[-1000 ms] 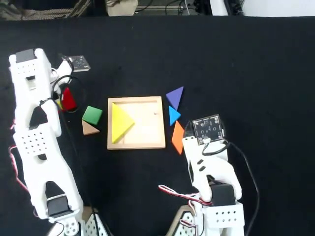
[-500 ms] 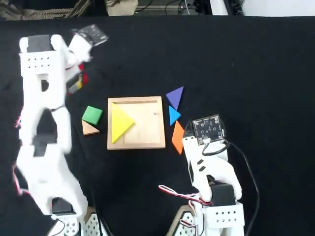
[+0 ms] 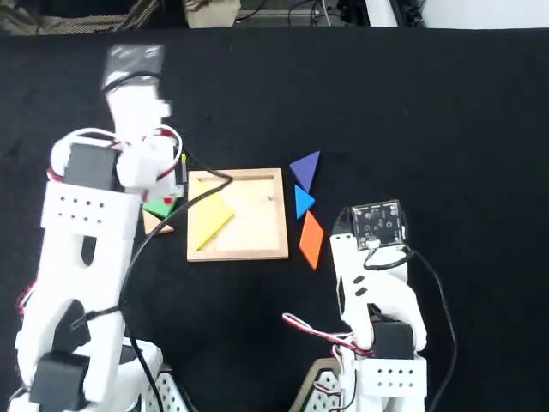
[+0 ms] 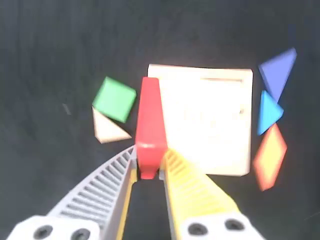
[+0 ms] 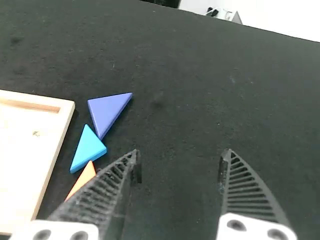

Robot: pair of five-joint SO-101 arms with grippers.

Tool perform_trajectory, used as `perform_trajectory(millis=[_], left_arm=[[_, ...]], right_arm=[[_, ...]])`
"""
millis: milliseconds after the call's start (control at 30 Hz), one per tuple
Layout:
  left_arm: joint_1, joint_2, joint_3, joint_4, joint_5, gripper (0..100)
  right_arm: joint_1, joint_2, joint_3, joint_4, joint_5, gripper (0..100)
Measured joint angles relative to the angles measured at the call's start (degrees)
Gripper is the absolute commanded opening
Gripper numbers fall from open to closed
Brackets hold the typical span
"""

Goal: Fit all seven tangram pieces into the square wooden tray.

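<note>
Two arms: the left arm (image 3: pixel 81 249) stands at the left of the table and bends over towards the tray. The right arm (image 3: pixel 376 300) stands right of the tray, near the front edge.
Surface: a black cloth (image 3: pixel 446 129) covers the whole tabletop, matt and plain, with faint pale specks in the right wrist view.
Room: beyond the cloth's far edge runs a strip of cables (image 3: pixel 283 10) and dark gear, with a white wall (image 3: pixel 485 12) at the far right corner.
Left gripper: the left gripper (image 4: pixel 149 159) is clamped on the red piece (image 4: pixel 150 117), which is held on edge between a grey finger and a yellow one.
Red piece: its far end is seen over the tray edge that faces the green square.
Green square (image 4: pixel 115 98): on the cloth just left of the tray, partly under the left arm in the high view.
Tan triangle (image 4: pixel 107 129): on the cloth just beside the green square, on its near side.
Wooden tray (image 3: pixel 238 254): square, lying flat at the middle of the table.
Yellow triangle (image 3: pixel 210 219): inside the tray, in its left half.
Purple triangle (image 3: pixel 306 167): on the cloth just right of the tray's far right corner.
Blue triangle (image 3: pixel 302 201): next to the purple one on its near side, beside the tray's right wall.
Orange parallelogram (image 3: pixel 310 239): nearest of the three, between the tray and the right arm.
Right gripper (image 5: pixel 180 156): fingers spread wide apart with nothing between them, over bare cloth to the right of those three pieces.
</note>
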Motion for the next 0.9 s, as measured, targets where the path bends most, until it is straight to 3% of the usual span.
perform_trajectory(millis=[67,100,500,733,900], left_arm=[[2.11,-1.67,5.19,-4.31,11.43,3],[3.60,-2.37,7.21,-6.86,13.54,3],[23.91,-7.56,26.73,-30.15,13.63,3],[24.18,-7.56,41.85,-49.58,13.71,3],[24.18,-7.56,49.32,-57.58,13.71,3]], right_arm=[[0.00,0.00,0.00,0.00,0.00,26.2],[0.18,0.00,0.00,0.00,0.00,26.2],[0.35,0.00,0.00,0.00,0.00,26.1],[3.25,0.00,0.00,-1.93,-1.05,26.1],[6.42,0.00,0.00,-3.16,-5.19,26.1]])
